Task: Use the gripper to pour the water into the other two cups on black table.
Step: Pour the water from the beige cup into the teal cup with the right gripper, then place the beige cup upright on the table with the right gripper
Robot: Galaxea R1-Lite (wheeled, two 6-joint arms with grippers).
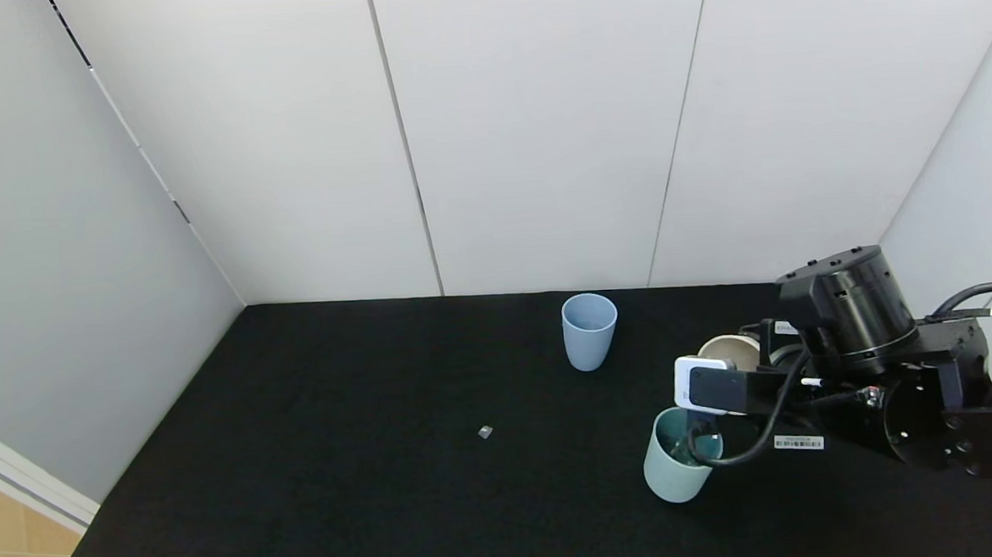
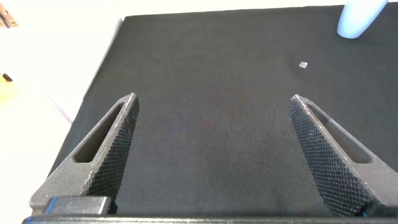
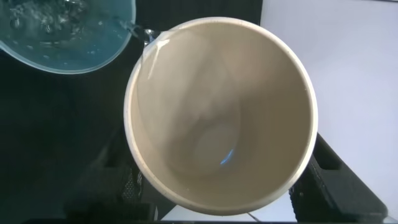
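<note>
Black desk (image 1: 346, 490): right end effector (image 1: 743, 367), largely hidden, grasps tilted cream cup (image 3: 221, 112), water (image 3: 134, 28) trickling into teal cup (image 1: 675, 464); left end effector (image 2: 211, 155) released

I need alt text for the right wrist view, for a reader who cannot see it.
A tilted cream-beige cup fills the view, its mouth toward the camera, sending a thin stream of water over its rim into a teal cup with bubbling water, above the black table.

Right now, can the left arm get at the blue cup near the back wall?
Probably yes. The left hand is open, and only bare black table lies between it and the blue cup.
</note>
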